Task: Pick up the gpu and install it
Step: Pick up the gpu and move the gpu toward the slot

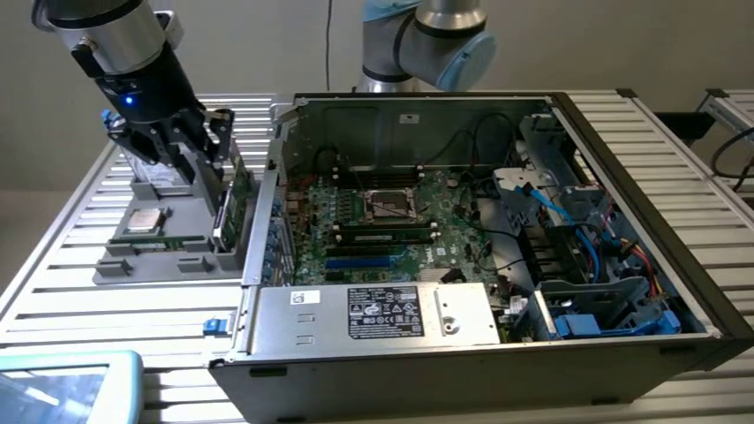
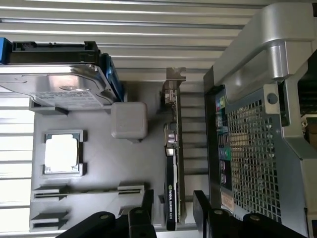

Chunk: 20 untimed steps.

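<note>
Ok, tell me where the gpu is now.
The gpu stands on edge in the gray tray, at the exterior view's left, right beside the open case, with the gripper just over it.

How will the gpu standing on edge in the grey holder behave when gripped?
Probably stiff: the gpu is a flat board with a metal bracket. Standing on edge in the grey holder, it could tip if nudged sideways. Its exposed circuitry looks fragile.
</note>
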Each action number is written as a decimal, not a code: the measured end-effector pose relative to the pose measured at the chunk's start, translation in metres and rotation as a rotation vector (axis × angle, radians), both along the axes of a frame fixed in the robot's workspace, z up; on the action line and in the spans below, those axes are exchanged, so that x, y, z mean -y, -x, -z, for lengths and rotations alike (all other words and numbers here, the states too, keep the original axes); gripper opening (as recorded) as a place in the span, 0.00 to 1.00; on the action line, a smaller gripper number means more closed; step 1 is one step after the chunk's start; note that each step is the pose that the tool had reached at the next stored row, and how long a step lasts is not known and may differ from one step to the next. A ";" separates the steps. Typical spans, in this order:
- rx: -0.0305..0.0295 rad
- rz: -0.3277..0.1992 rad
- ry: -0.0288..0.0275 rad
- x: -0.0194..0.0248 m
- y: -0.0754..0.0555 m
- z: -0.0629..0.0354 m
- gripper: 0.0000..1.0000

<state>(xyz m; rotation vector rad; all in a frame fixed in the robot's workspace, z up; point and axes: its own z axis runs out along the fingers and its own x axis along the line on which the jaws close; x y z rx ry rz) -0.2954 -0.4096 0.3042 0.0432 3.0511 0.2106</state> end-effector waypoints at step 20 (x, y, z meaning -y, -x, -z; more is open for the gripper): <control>0.0245 0.000 -0.0008 0.0000 0.000 0.0316 0.53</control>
